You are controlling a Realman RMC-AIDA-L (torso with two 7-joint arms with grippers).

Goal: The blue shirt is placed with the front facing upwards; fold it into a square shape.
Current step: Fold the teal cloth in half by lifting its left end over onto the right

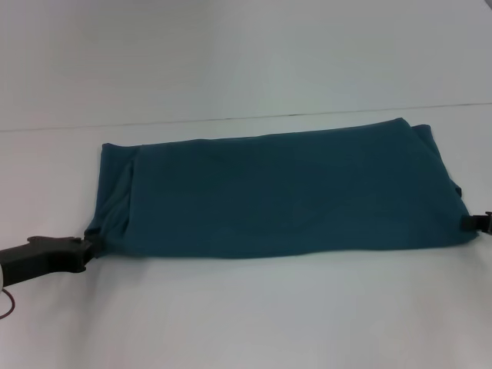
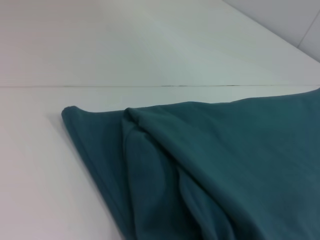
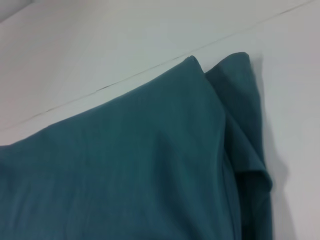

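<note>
The blue shirt (image 1: 284, 192) lies across the middle of the white table (image 1: 246, 315), folded into a long, wide band running from the left side to the right side, plain cloth facing up. At its near-left corner sits the left pincer (image 1: 86, 247), right against the fabric there; whether its fingers are apart or clamped on the cloth, I cannot tell. Over at the table's right edge, the right pincer (image 1: 478, 223) is touching the shirt's near-right corner, mostly cut off from the head view, so its fingers cannot be judged either. The left wrist view shows loose layered folds at the shirt's left end. The right wrist view shows the far-right corner with a second layer poking out beside it.
</note>
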